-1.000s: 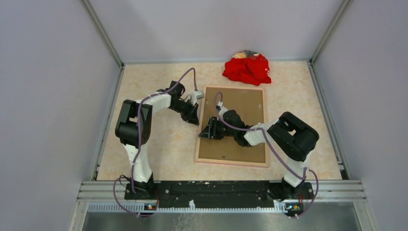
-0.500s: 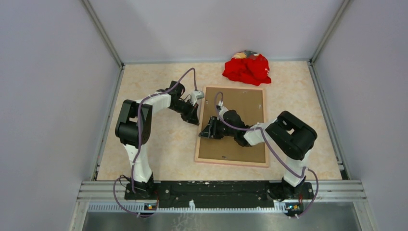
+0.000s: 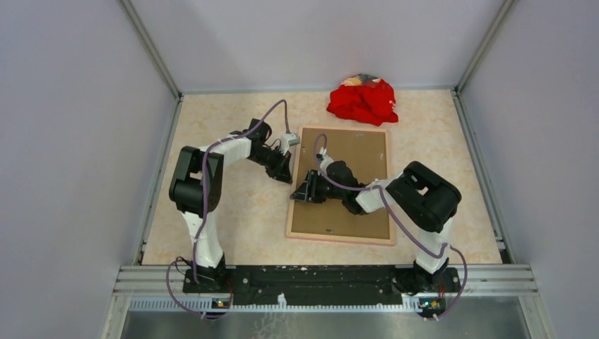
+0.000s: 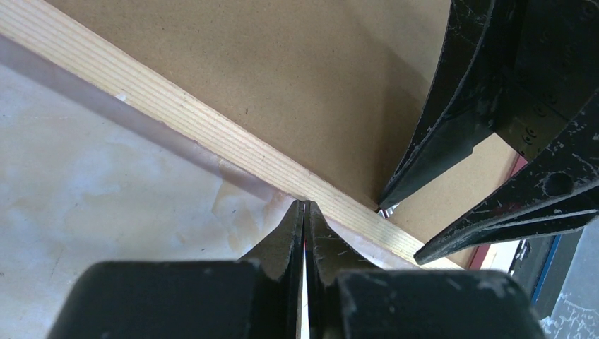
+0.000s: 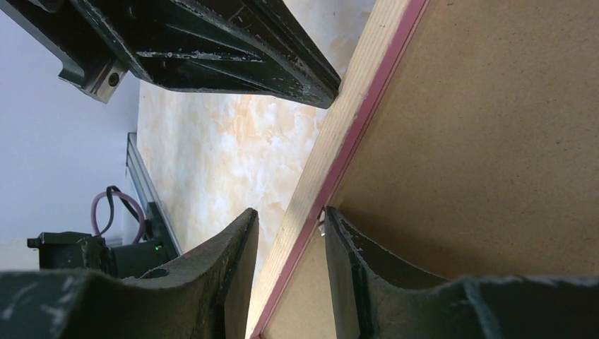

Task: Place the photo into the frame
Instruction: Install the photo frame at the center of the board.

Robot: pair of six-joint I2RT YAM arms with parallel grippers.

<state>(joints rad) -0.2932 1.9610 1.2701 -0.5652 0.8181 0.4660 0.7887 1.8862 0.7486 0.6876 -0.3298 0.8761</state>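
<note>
Currently, with the frame (image 3: 340, 239) laid back-up on the tabletop (image 3: 233, 205), left gripper (image 4: 304, 206) clenched empty at its rail (image 5: 339, 141) and right gripper (image 5: 289, 215) parted astride it, that rail should be pinched squarely, clear of the backing board (image 3: 360, 152); photo unseen.

arms (image 3: 200, 241): white links, black joints | cables (image 3: 204, 185): purple | claws (image 4: 305, 209): black, scuffed

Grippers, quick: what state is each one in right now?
Left gripper: shut, empty, tips at the frame edge.
Right gripper: open, astride that edge, not clamped.
</note>
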